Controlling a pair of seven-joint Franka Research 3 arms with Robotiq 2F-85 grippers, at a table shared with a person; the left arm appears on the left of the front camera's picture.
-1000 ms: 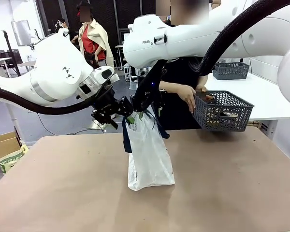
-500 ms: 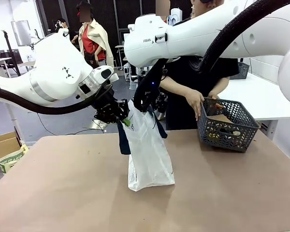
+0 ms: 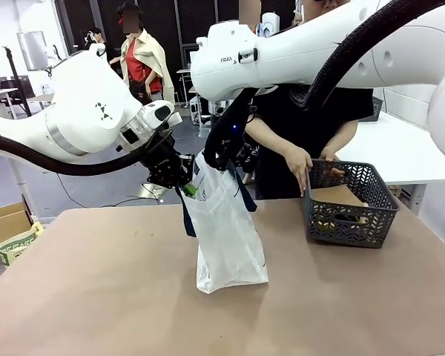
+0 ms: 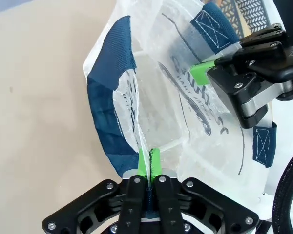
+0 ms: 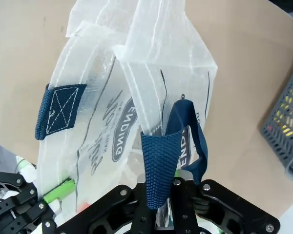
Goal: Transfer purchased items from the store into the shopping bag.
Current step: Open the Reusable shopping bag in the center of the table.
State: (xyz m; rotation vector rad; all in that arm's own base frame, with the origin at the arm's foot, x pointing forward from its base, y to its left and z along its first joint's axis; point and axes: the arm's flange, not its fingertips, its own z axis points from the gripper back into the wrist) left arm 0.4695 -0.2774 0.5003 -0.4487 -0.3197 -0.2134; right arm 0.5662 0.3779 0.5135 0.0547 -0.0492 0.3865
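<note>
L gripper (image 4: 149, 163) & R gripper (image 5: 158, 194) both clamped on shopping bag (image 3: 226, 237) rim, bag hanging below them onto bare tan table (image 3: 96, 297), grey basket (image 3: 348, 215) on the table right of R gripper, dark-walled room behind.

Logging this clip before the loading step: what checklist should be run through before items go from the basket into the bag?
1. The left gripper is shut on the shopping bag rim: ok.
2. The right gripper is shut on the opposite rim: ok.
3. Bag mouth is held open between them: ok.
4. Bag bottom rests on the table: ok.
5. The basket sits on the table beside the bag, apart from it, with the person's hand at its rim: ok.
6. Nothing inside the bag yet: cannot tell.
</note>
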